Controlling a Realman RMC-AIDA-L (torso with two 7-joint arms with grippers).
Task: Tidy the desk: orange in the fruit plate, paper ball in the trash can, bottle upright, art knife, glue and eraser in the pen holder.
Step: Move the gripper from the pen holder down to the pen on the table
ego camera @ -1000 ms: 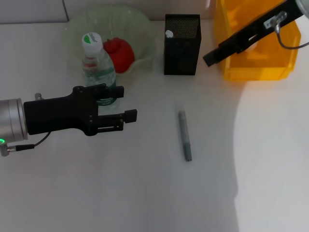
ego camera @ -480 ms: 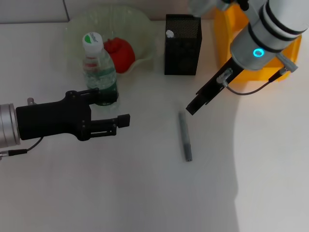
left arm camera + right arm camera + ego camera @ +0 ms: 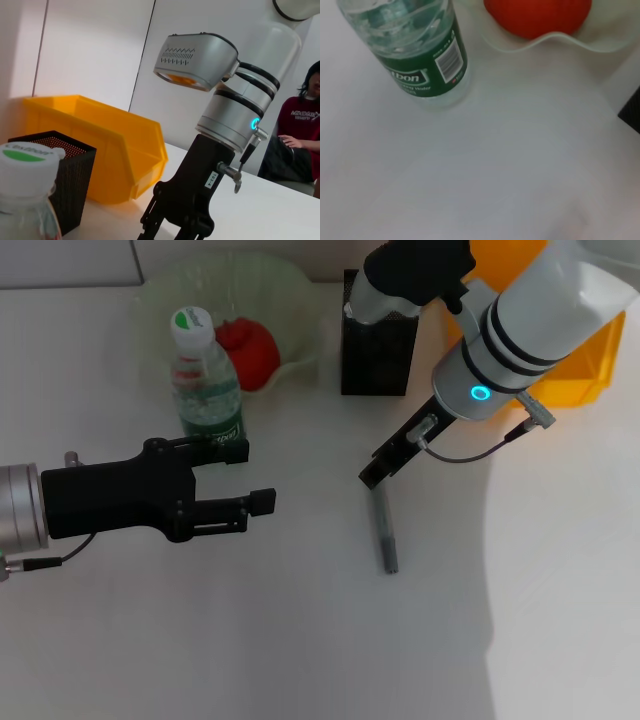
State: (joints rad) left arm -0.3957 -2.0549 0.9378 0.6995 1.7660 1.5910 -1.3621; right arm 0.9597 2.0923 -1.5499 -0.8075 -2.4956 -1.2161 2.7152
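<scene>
On the white tabletop (image 3: 300, 640), the slim grey art knife (image 3: 384, 522) is lying loose, waiting for the black mesh pen holder (image 3: 378, 355) at its twelve o'clock. The right tool (image 3: 371, 476) is hanging at the knife's far tip; it is partly open. The left tool (image 3: 252, 476) is hovering wide and empty. Farther off, the clear green-labelled bottle (image 3: 205, 385) is standing upright and the orange fruit (image 3: 248, 350) is sitting in the pale green plate (image 3: 300, 300).

The green label on the bottle (image 3: 420, 50) ends in the letters "bon" beside a barcode, a small tag on the right claw (image 3: 176, 227) carries digits too tiny to read, and the onlooker's red shirt (image 3: 301, 125) has lettering I cannot make out.
</scene>
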